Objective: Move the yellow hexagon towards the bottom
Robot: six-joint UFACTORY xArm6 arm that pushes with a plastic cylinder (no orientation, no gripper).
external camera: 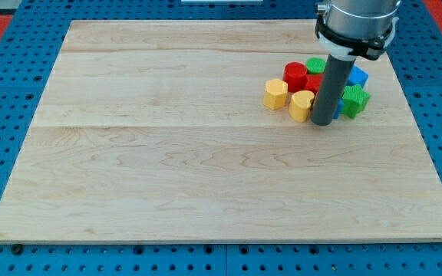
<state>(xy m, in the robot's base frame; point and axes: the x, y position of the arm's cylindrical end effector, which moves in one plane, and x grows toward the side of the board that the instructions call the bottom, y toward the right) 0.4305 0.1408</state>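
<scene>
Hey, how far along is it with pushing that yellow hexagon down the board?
Nothing looks done yet: the yellow hexagon sits in the cluster near the view's top right, beside the red block and the yellow heart-like block. In hand: my tip rests just right of that second yellow block, not at the hexagon. Left: get above the hexagon and push it toward the view's bottom.

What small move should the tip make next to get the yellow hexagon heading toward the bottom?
Probably lift out and go round: my tip sits right of the yellow heart, while the yellow hexagon lies further left. It likely needs to reach the hexagon's upper side first.
</scene>
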